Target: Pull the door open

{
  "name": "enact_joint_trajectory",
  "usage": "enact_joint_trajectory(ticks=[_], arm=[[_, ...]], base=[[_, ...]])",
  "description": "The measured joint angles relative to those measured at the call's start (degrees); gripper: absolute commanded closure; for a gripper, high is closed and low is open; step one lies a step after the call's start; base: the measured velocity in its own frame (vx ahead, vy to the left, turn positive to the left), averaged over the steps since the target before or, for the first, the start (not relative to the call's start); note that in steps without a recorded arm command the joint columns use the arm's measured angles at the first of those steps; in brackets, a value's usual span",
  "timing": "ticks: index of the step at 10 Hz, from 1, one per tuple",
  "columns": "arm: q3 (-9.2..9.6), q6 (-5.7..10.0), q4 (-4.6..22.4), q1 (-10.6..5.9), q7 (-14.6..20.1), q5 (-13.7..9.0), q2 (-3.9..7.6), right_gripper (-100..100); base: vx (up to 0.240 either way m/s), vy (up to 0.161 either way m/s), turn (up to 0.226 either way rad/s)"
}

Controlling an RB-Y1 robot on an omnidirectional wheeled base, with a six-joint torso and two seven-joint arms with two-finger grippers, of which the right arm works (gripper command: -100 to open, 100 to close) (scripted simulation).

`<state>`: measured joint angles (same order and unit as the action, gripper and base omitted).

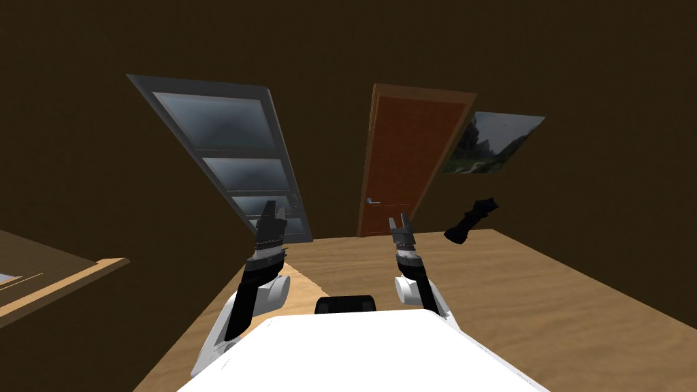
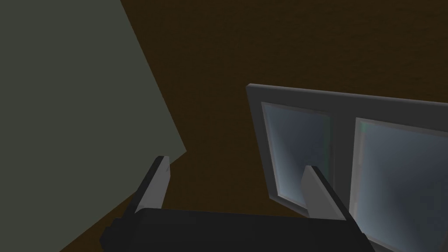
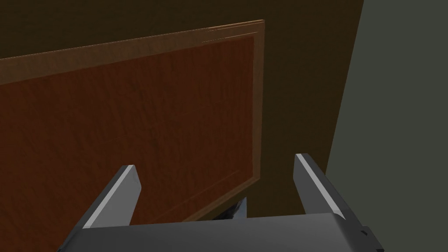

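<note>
Door [image 1: 408, 156], reddish brown with a lighter wooden frame, stands shut in the dark brown wall [image 1: 327, 54] at the far edge of the wooden floor [image 1: 544, 292], ahead of me and slightly to my right. It looks slanted in the head view, but everything in that view shares the slant. A small silvery handle [image 1: 372, 201] sits low on the door's left side.

My right gripper [image 1: 399, 222] hangs above the floor in front of the door's lower part, just right of the handle and apart from it. Its two thin fingers [image 3: 113, 197] are spread wide and hold nothing. Through the right wrist camera they point at the door's panel, and the frame's edge runs down between them. A small silvery piece [image 3: 238, 209] peeks out just above the gripper's dark body. I cannot tell whether it is the handle.

My left gripper [image 1: 272, 212] hangs at about the same height, well to the left of the right one, in front of the lowest panes of a grey-framed window [image 1: 224, 143]. Its fingers [image 2: 153, 186] are also spread wide and empty.

A landscape picture [image 1: 493, 143] hangs on the wall to the right of the door. Below it is a black object [image 1: 471, 221], to the right of my right gripper. I cannot make out what it is. A light wooden ledge [image 1: 68, 272] shows off to the left, apart from the floor.
</note>
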<state>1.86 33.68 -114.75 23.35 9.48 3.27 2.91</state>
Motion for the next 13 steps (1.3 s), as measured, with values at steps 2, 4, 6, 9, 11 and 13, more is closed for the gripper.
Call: enact_joint_trajectory(ticks=[2,4,6,9,11,13], arm=[[0.02,0.82,2.98,-0.50,-0.20,-0.08,0.22,-100],[-0.33,1.54,6.17,-1.36,-0.22,-0.35,0.70,-100],[-0.73,2.29,9.59,-2.39,-0.18,-0.65,1.19,-100],[-1.30,2.82,13.77,-3.29,-0.01,-1.16,2.10,-100],[-1.64,3.64,17.02,-3.83,0.10,-1.48,2.64,-100],[-1.97,4.21,20.52,-4.93,0.03,-1.74,2.98,-100]], base=[[0.106,-0.023,0.049],[0.094,-0.018,0.043],[0.097,-0.022,0.042],[0.104,-0.032,0.049],[0.093,-0.036,0.050],[0.087,-0.028,0.053]])
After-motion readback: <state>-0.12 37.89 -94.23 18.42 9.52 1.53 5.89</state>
